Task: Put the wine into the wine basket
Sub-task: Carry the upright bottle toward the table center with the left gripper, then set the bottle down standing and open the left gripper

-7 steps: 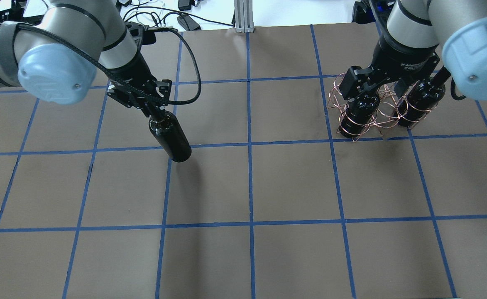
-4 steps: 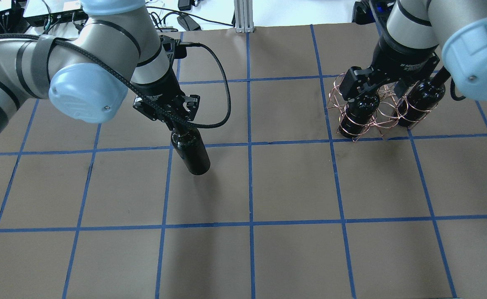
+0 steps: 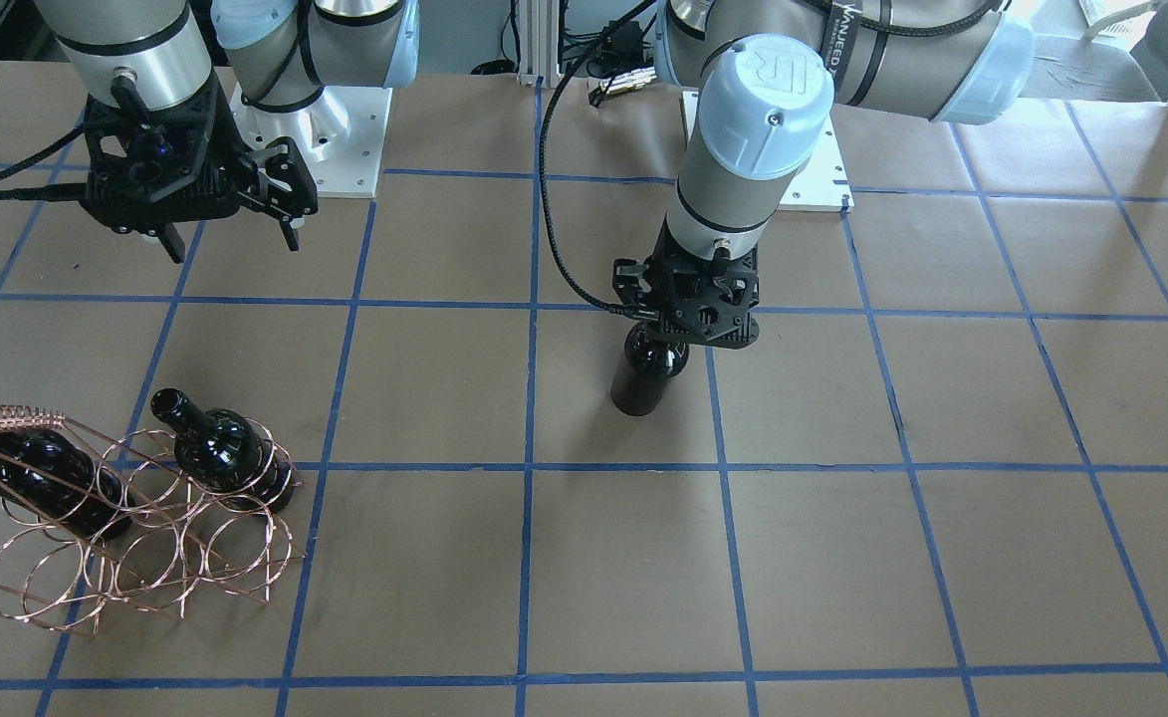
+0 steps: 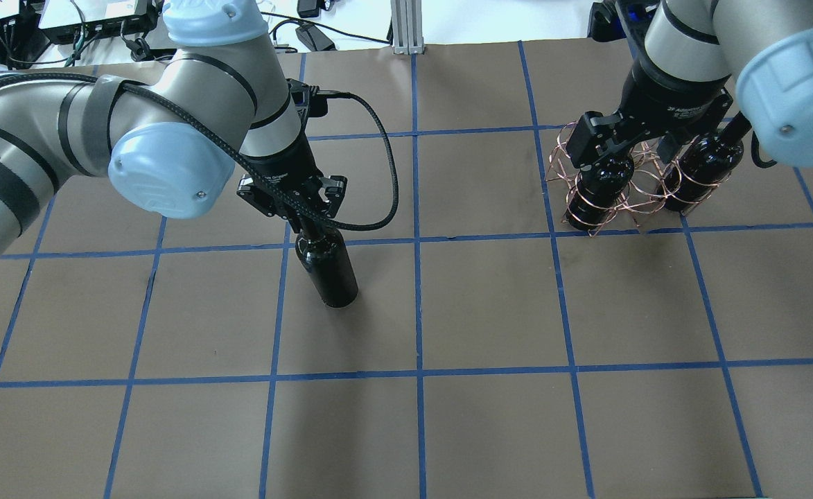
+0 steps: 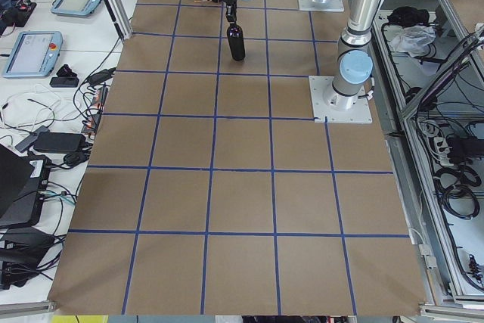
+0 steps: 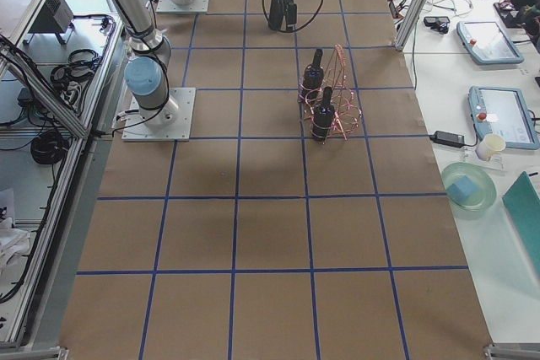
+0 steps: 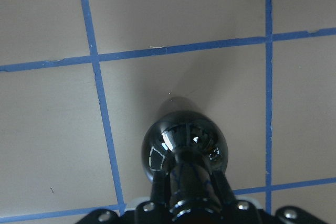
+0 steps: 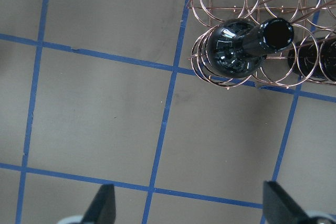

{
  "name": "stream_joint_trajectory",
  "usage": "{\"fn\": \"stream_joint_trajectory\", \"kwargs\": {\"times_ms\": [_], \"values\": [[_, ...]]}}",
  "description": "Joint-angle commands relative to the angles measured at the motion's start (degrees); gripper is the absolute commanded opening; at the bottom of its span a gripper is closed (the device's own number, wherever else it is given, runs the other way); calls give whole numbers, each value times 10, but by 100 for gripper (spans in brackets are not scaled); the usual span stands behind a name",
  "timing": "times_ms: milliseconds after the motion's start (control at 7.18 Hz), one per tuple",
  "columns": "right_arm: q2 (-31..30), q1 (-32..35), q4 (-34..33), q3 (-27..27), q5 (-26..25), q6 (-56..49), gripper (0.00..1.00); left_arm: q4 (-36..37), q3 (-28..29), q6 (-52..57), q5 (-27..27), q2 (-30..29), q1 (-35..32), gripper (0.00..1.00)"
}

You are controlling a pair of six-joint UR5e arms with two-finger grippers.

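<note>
My left gripper (image 4: 307, 225) is shut on the neck of a near-black wine bottle (image 4: 328, 275) and holds it about upright over the table's middle left. It also shows in the front view (image 3: 643, 383) and the left wrist view (image 7: 184, 148). I cannot tell if its base touches the table. The copper wire wine basket (image 4: 645, 181) stands at the far right and holds two bottles (image 3: 220, 448) (image 3: 41, 473). My right gripper (image 3: 230, 239) is open and empty, up above and just on my side of the basket (image 8: 231, 3).
Brown paper with a blue tape grid covers the table (image 4: 489, 312). A black cable (image 4: 387, 180) loops out from my left wrist. The arms' white base plates (image 3: 345, 129) sit at the robot's edge of the table.
My left arm has carried the bottle to the right and a little toward the table's middle, and the bottle now hangs more upright. The right arm and the basket have not moved.
</note>
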Motion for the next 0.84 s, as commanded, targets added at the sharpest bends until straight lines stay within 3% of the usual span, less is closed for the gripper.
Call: {"fn": "stream_joint_trajectory", "kwargs": {"times_ms": [0, 139, 279, 697], "values": [[0, 0, 6, 0, 1, 3, 100, 1, -1, -9, 0, -2, -2, 30], [-1, 1, 8, 0, -1, 4, 100, 1, -1, -10, -1, -1, -2, 73], [-3, 1, 8, 0, -9, 3, 100, 1, 0, -10, -1, 0, -2, 100], [-4, 3, 3, -2, -24, 10, 100, -9, 53, -9, 10, 16, 10, 100]]}}
